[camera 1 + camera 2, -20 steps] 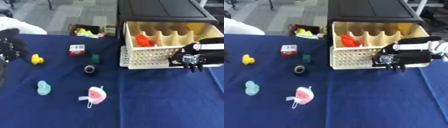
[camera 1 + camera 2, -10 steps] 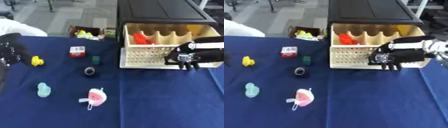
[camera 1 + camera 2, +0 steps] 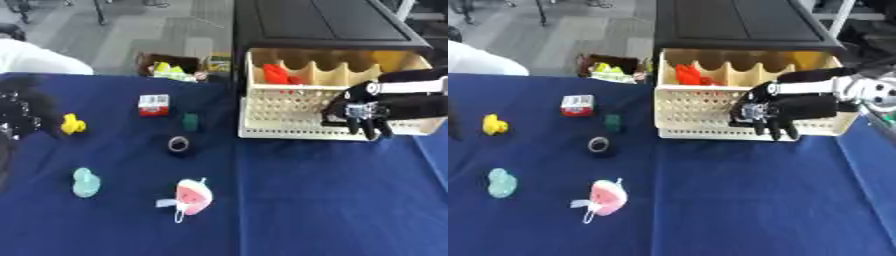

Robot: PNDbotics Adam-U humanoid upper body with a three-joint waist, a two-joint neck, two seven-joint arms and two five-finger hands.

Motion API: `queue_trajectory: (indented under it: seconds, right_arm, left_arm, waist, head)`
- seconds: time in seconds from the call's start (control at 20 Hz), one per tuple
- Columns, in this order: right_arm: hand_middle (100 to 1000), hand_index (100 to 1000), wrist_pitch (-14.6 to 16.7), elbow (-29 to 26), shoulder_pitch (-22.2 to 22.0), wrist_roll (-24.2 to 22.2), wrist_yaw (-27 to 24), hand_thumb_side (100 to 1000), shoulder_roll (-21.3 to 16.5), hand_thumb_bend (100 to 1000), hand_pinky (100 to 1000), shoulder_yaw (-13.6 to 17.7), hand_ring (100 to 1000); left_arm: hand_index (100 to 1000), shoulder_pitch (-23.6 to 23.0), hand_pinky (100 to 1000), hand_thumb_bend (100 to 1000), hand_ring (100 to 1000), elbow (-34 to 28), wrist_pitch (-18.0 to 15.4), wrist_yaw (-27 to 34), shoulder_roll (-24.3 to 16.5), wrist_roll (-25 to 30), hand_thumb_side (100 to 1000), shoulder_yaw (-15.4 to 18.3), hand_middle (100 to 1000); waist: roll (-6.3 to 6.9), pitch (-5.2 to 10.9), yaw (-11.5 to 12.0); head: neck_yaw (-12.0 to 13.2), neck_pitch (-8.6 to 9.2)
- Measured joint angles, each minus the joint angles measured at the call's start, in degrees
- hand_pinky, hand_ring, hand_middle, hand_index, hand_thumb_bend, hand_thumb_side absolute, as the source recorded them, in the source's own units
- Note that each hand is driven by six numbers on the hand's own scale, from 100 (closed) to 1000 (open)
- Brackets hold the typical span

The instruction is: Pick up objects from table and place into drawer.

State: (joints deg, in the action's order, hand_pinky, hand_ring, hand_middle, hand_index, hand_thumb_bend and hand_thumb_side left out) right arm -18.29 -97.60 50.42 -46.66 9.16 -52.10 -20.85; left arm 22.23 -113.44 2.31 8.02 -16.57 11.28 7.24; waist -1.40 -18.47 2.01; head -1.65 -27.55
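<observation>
Cream perforated drawer point(image 3: 289, 107), pulled out from a black cabinet point(image 3: 324, 22) at the far right of the blue tabletop point(image 3: 289, 200). Scalloped dividers split its interior into compartments; a red object point(image 3: 276, 74) lies in the leftmost one, a yellow object point(image 3: 389, 59) towards the right. The right hand point(image 3: 767, 111) hangs over the drawer's front wall, its fingers point(image 3: 773, 131) pointing down across the perforated face and relaxed rather than curled; whether anything is between them cannot be told.

Objects on the tabletop, all left of the drawer and apart from one another:
- dark green block point(image 3: 190, 121), nearest the drawer front
- black ring with a pale centre point(image 3: 178, 145), just in front of the green block
- small red and white box point(image 3: 154, 104), beyond and left of the green block
- yellow duck-like figure point(image 3: 72, 124), well to the left
- pale teal rounded object point(image 3: 86, 182), near the front left
- pink and white watermelon-slice toy point(image 3: 192, 196), with a pale strap trailing at its left, closest to the viewer

The left hand point(image 3: 16, 117) shows as a dark blurred shape at the left edge, beside the yellow figure; the set of its fingers cannot be told.

Beyond the tabletop's far edge, an open cardboard box point(image 3: 171, 67) holding yellow-green items stands on the grey floor point(image 3: 114, 35)
</observation>
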Motion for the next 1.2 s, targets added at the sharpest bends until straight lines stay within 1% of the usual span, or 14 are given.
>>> queue_trajectory:
  seconds: [0.45, 0.9, 1.2]
  right_arm:
    - [745, 877, 1.0, 5.21, 2.42, 1.74, 3.51, 1000, 2.0, 100, 731, 0.51, 750]
    - [746, 876, 2.02, 8.99, 4.81, 2.67, 4.97, 1000, 3.88, 100, 737, 0.85, 752]
    - [753, 875, 3.14, 13.65, 7.62, 4.39, 7.49, 1000, 6.15, 100, 744, 0.91, 758]
  left_arm:
    - [802, -0.14, 461, 109, 553, 0.0, 0.04, -0.02, 0.16, 0.36, 1000, 0.16, 568]
    - [794, -0.16, 463, 110, 553, 0.0, -0.01, -0.19, 0.53, 1.03, 1000, 0.35, 569]
    - [794, -0.2, 464, 110, 554, 0.0, 0.13, -0.28, 0.59, 1.39, 1000, 0.36, 569]
  waist:
    - [-0.01, -0.29, 0.82]
    - [0.13, -0.67, 0.94]
    - [0.16, -0.98, 0.99]
  head:
    - [-0.42, 0.46]
    - [-0.94, 0.99]
    - [-1.08, 1.14]
